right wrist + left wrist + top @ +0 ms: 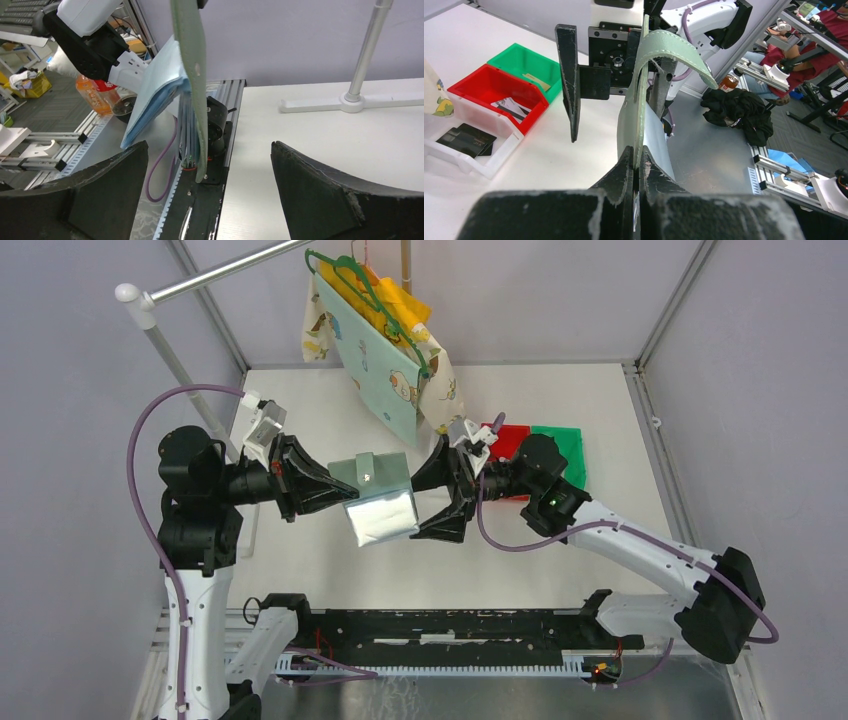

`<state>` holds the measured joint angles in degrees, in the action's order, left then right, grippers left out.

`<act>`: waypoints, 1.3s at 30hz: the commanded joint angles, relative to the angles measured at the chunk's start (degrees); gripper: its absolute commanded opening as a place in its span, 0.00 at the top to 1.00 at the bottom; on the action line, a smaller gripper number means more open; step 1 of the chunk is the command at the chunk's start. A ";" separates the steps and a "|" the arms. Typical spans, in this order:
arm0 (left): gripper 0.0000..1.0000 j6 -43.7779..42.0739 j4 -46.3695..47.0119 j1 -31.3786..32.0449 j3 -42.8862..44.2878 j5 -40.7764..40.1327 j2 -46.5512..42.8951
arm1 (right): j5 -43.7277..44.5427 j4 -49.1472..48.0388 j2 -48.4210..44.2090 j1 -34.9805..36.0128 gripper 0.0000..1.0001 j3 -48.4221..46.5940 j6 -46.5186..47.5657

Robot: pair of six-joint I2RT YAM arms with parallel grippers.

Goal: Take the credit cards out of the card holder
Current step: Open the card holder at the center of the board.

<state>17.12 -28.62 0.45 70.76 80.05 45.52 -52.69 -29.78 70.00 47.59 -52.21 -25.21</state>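
Grey-green card holder [375,495] hangs above the bench [330,570], left jaws clamped on its 9 o'clock edge. Right jaws stand wide apart at 3 o'clock; best pinch only a credit card, never the silver pockets [382,517].

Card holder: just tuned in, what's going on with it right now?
The left gripper is shut on the card holder at its edge, holding it unfolded above the table. The right gripper is wide open with the holder between its fingers, untouched. A pale card lies in the red bin, a tan one in the green bin, so several cards seem already out.
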 commanded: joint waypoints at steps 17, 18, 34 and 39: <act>0.98 3.44 2.25 0.05 2.75 -0.07 0.77 | -4.75 -0.32 -3.47 3.43 0.11 -4.46 3.06; 0.98 3.44 2.25 0.06 2.91 -0.07 0.75 | -4.29 -0.32 -3.33 3.47 0.13 -4.53 3.29; 0.98 4.28 2.26 0.08 5.65 -0.29 1.73 | 0.00 13.76 -3.95 5.36 0.31 -8.05 13.59; 0.98 4.75 2.26 0.06 5.85 -0.24 1.68 | 4.41 13.90 -3.81 5.58 0.41 -8.73 13.44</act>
<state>18.65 -28.60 0.45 74.37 79.64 47.16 -51.96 -15.97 67.68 52.84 -57.47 -13.47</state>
